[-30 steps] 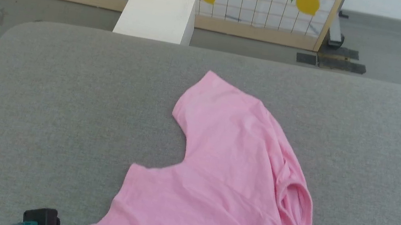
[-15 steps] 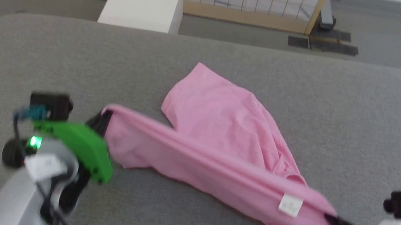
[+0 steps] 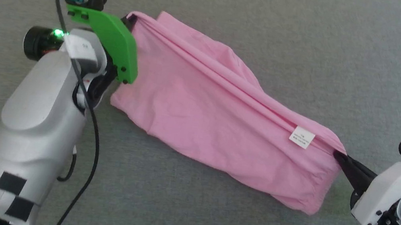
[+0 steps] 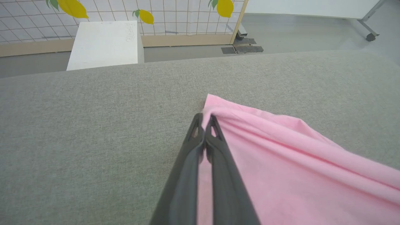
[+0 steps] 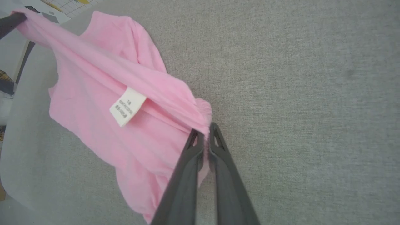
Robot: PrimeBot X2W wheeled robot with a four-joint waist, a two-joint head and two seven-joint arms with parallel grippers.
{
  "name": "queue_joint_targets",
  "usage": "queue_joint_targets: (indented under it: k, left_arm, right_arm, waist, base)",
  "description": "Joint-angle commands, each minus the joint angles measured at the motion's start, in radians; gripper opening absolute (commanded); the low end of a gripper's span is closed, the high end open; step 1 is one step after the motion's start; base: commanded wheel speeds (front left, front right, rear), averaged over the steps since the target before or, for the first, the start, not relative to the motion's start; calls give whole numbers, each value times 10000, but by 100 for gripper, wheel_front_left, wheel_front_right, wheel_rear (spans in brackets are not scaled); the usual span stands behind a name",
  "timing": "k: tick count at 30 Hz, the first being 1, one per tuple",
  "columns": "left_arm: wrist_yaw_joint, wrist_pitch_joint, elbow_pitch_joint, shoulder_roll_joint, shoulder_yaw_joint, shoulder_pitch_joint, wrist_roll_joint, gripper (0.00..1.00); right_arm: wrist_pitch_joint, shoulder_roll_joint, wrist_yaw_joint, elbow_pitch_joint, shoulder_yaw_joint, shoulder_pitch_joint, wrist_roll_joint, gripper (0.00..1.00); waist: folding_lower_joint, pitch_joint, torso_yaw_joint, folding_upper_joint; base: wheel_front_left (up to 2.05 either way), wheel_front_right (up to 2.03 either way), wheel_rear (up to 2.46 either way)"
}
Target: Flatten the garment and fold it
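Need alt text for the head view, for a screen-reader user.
Two robot arms hold a pink garment stretched between them over a grey fabric surface: the left claw is shut on its upper-left corner, the right claw on its lower-right end. A small white tag shows near the right claw.

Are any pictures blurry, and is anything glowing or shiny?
Head view: even light, a green lamp glows on the left arm. Right wrist view: print on the tag of the garment is blurred, and the lower left corner looks hazy. Left wrist view: gripper fingers blurred, no glare.
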Motion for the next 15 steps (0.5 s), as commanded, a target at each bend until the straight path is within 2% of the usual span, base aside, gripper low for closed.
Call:
queue_joint_targets:
  k: [1, 6, 12, 13, 14, 15]
  left_arm:
    - [-20, -56, 324, 129, 30, -410, 135, 0]
    - [-196, -240, 1208, 92, -123, -1171, 300, 0]
    - [-240, -450, 2114, 175, -199, -1728, 436, 0]
    - [-221, -486, 2202, 155, -194, -1773, 431, 0]
    - [-213, -535, 2309, 141, -190, -1826, 425, 0]
    - [-203, -592, 2393, 135, -180, -1864, 420, 40]
  right_arm:
    - [-95, -107, -21, 137, -36, -160, -74, 0]
    - [-351, -205, -21, 406, 231, -477, 5, 0]
    - [-698, -321, -21, 619, 1109, -783, 222, 0]
    - [-799, -308, -21, 615, 1188, -816, 299, 5]
    - [-910, -310, -21, 605, 1292, -846, 390, 38]
    - [-975, -335, -21, 593, 1391, -857, 456, 63]
  waist:
    - [0, 847, -794, -1]
    - [0, 1175, -1073, -1]
    - [0, 1424, -1302, -1]
    - [0, 1439, -1308, -1]
    - [0, 1453, -1309, -1]
    - [0, 1456, -1307, -1]
  base:
    - [0, 0, 0]
    - [0, 0, 0]
    - [0, 0, 0]
    - [0, 0, 0]
    - [0, 0, 0]
    - [0, 0, 0]
